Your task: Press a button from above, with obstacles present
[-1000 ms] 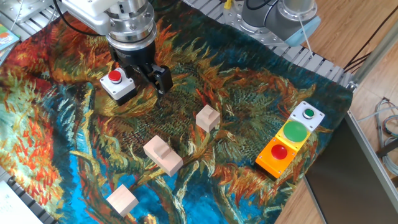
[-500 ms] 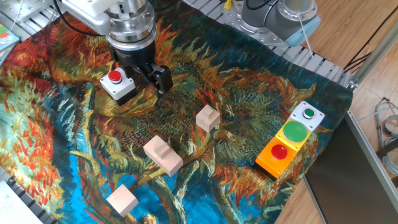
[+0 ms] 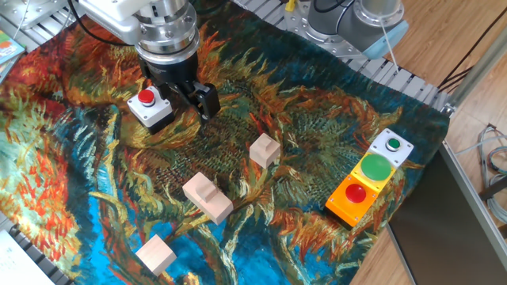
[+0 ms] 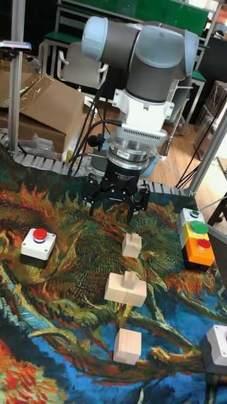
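Note:
The button [image 3: 146,97] is a small red dome on a white square housing [image 3: 152,112], at the cloth's back left; it also shows as the button [image 4: 40,235] at the left. My gripper [image 3: 184,93] hangs just beside it, toward the cloth's middle, not over it. In the tall view the gripper [image 4: 116,207] is open, its dark fingers [image 4: 137,209] spread wide with nothing between them. The obstacles are three pale wooden blocks: a small cube [image 3: 264,150], a larger stepped block [image 3: 207,197] and a cube [image 3: 155,254] near the front edge.
A panel of other buttons [image 3: 372,176] with white, yellow and orange housings sits at the cloth's right edge. A grey box [image 4: 216,350] stands at the front right in the tall view. The painted cloth [image 3: 317,134] covers the table, and the table's slatted metal top shows behind it.

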You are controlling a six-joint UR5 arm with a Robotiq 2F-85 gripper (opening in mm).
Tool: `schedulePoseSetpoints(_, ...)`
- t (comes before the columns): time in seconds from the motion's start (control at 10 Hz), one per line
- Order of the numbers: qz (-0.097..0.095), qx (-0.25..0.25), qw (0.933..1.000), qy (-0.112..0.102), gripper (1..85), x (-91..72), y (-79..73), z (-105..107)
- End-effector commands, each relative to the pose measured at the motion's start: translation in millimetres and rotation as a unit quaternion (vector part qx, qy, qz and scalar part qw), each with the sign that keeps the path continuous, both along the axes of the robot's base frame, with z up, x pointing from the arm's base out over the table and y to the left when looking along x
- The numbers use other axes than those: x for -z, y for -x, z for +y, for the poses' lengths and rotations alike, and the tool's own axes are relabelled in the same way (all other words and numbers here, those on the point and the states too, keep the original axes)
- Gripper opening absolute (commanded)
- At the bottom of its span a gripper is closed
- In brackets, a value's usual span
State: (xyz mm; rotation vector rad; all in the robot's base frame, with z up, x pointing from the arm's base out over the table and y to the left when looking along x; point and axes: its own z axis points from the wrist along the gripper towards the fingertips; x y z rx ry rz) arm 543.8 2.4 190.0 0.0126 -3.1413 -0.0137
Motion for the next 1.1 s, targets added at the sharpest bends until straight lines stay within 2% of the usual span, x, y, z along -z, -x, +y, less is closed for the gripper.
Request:
schedulePoseSetpoints(0.0, -0.090, -0.041, 0.9943, -0.040, 61.3, -5.2, -45.3, 24.9)
schedulePoseSetpoints(0.4, -0.093, -0.054, 0.9935, -0.037, 61.0, -5.4, -46.8, 23.7)
schedulePoseSetpoints(0.7, -0.093, -0.055, 0.9935, -0.038, 57.3, -5.4, -46.4, 24.5)
schedulePoseSetpoints(0.8, -0.086, -0.059, 0.9940, -0.033, 52.7, -4.5, -42.8, 21.8)
schedulePoseSetpoints(0.9, -0.072, -0.061, 0.9952, -0.025, 52.0, -3.1, -36.1, 17.2)
schedulePoseSetpoints(1.0, -0.052, -0.058, 0.9967, -0.021, 51.0, -1.7, -25.8, 14.9)
